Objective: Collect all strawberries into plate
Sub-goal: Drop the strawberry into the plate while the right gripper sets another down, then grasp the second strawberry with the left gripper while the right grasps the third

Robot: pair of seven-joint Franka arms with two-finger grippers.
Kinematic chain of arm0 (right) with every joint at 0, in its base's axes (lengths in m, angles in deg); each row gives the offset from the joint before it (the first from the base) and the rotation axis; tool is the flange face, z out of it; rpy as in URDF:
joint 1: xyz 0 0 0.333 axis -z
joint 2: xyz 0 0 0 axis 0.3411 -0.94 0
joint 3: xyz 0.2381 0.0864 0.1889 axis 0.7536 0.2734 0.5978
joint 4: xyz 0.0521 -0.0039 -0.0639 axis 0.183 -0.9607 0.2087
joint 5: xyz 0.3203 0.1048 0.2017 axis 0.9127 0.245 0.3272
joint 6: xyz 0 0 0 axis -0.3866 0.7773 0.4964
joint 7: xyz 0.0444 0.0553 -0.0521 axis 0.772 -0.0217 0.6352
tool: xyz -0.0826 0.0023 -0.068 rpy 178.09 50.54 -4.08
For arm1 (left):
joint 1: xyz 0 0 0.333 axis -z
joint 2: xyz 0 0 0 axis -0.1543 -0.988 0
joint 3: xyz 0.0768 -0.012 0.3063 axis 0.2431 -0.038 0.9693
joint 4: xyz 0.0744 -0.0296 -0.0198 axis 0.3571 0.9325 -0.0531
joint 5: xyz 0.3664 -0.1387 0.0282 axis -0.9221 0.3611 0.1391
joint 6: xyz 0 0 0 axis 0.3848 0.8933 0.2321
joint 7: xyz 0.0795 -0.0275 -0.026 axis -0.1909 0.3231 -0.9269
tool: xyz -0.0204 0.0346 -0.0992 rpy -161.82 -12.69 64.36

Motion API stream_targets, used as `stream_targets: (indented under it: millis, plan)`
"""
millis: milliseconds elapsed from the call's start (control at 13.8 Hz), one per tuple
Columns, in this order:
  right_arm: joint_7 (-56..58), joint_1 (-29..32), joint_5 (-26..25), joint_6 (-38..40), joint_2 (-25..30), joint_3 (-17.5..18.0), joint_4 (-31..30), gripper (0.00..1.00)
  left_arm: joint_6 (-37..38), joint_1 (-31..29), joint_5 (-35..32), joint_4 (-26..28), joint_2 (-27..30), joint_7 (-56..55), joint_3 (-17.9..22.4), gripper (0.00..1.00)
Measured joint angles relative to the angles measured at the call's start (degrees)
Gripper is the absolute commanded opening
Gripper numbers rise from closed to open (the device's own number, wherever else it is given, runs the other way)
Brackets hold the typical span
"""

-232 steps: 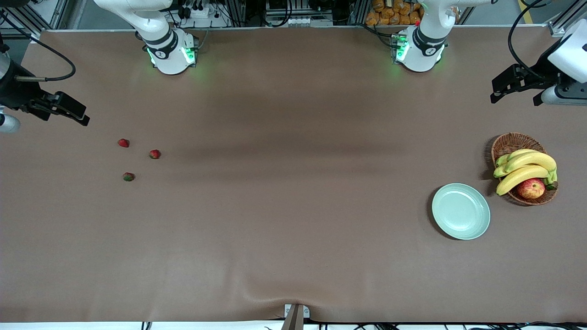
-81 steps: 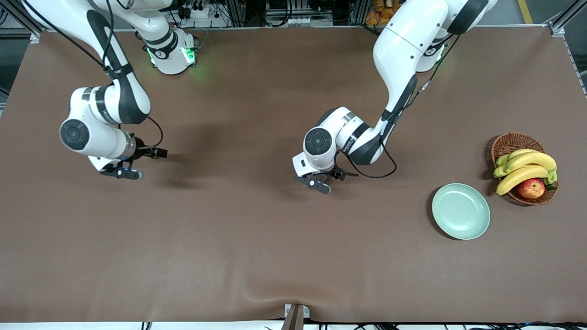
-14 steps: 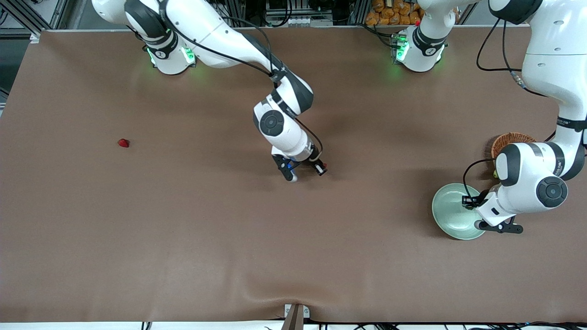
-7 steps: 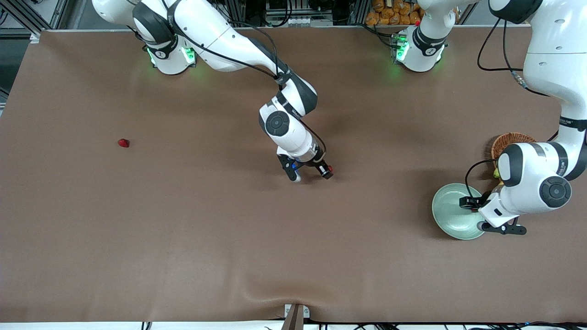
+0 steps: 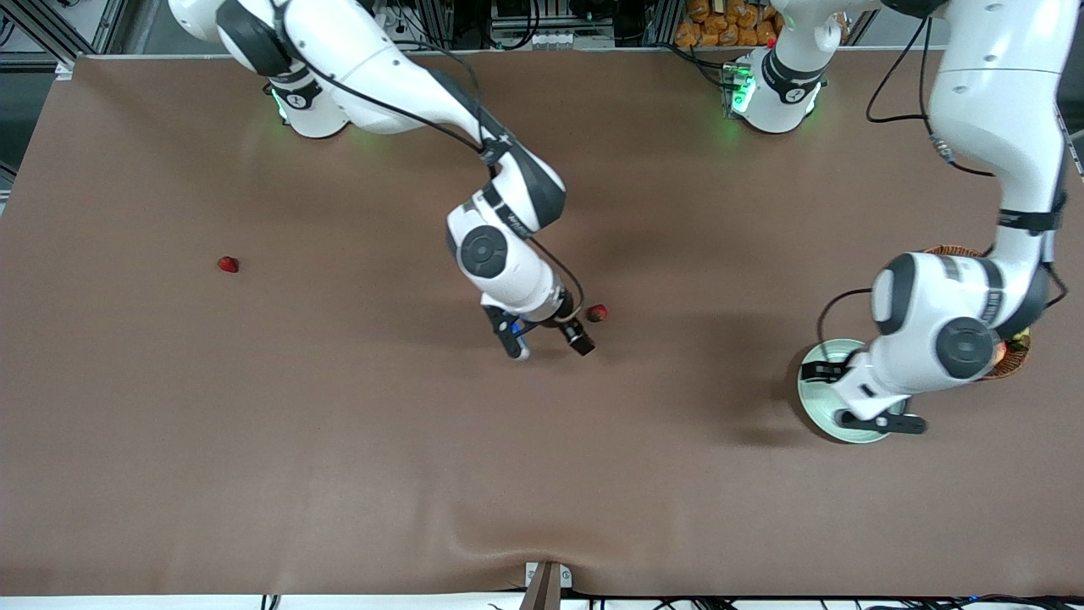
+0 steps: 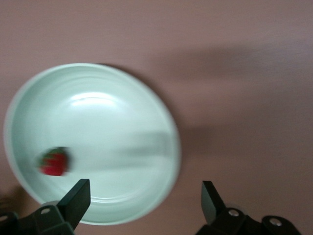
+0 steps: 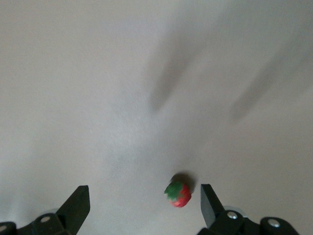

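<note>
Strawberries, you'll note, sit in three places: one small red berry with a green top (image 6: 54,162) inside the pale mint-green round plate (image 5: 815,407), one (image 5: 598,313) mid-table, one (image 5: 228,264) toward the right arm's end. Left gripper (image 5: 861,393) hovers over the plate, fingers spread and empty. Right gripper (image 5: 546,339) hangs just beside the mid-table berry (image 7: 178,193), also released, holding nothing. That berry lies between the two arms, clearly closer to the right gripper than to the left.

Bare table (image 5: 339,424) lies open between mid-table strawberry (image 5: 598,313) and plate (image 5: 809,407)
</note>
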Motion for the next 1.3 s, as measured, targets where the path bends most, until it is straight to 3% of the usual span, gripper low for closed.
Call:
stream_targets:
  millis: [361, 650, 939, 1300]
  plan:
    - [18.3, 10.2, -0.8, 17.2, 5.2, -0.6, 0.0, 1.00, 0.0, 11.4, 0.1, -0.4, -0.2, -10.8, -0.5, 1.00]
    - [36.8, 20.4, -1.0, 25.6, 9.2, -0.6, -2.2, 1.00, -1.3, 21.7, 0.8, -2.3, -2.9, -18.1, -0.7, 1.00]
    - [53.3, 27.8, -7.0, 27.4, 14.7, -1.0, -10.5, 1.00, -3.8, 29.2, 0.8, -3.4, -6.0, -23.0, -0.6, 1.00]
    - [64.3, 34.1, -13.0, 27.4, 24.5, -1.1, -24.0, 1.00, -3.8, 32.1, 2.1, -3.4, -7.1, -23.2, -0.6, 1.00]
